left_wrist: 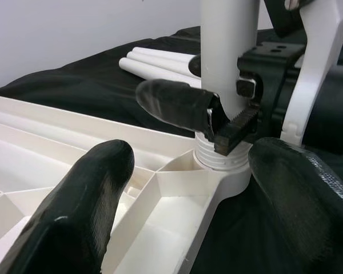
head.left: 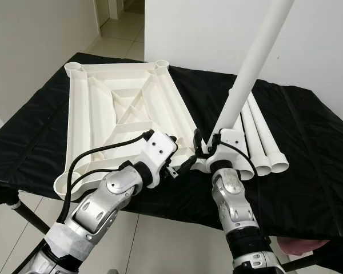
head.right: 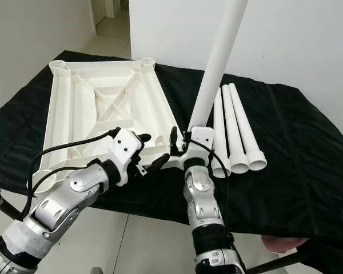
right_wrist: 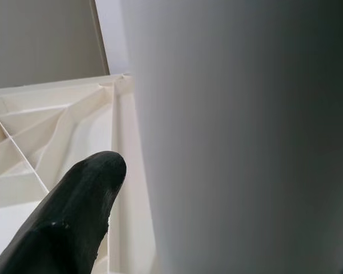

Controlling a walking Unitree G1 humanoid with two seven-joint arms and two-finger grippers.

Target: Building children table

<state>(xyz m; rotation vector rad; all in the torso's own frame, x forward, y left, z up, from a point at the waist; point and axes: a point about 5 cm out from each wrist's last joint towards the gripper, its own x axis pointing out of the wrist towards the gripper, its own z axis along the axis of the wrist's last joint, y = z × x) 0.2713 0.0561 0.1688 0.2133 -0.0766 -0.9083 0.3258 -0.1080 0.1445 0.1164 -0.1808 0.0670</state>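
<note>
Tabletop (head.left: 120, 108), white plastic and lying underside up, takes the left centre of the left eye view on a worktop (head.left: 308, 131) draped in black cloth. At its near right corner a long white leg (head.left: 254, 63) rises steeply toward the upper right of the frame, its lower end at the corner socket. The right gripper (head.left: 204, 144) is open round that leg just above the socket. The left gripper (head.left: 180, 165), lower centre, has its fingers spread and sits just beside the same corner, holding nothing. Three spare legs (head.left: 263, 140) lie side by side on the cloth, right of centre.

The right eye view gives the same layout, the spare legs (head.right: 235, 128) lying just right of the raised leg (head.right: 217, 63).

In the left wrist view, two blurred black fingers (left_wrist: 80, 211) fill the lower corners, wide apart, either side of the corner socket (left_wrist: 220, 162). The leg's ribbed end sits in the socket, with the right gripper's fingers open round the leg.

In the right wrist view, the leg (right_wrist: 246, 137) covers the right half of the frame, one black finger (right_wrist: 68, 222) at lower left clear of it, the ribbed tabletop (right_wrist: 51, 131) behind.
</note>
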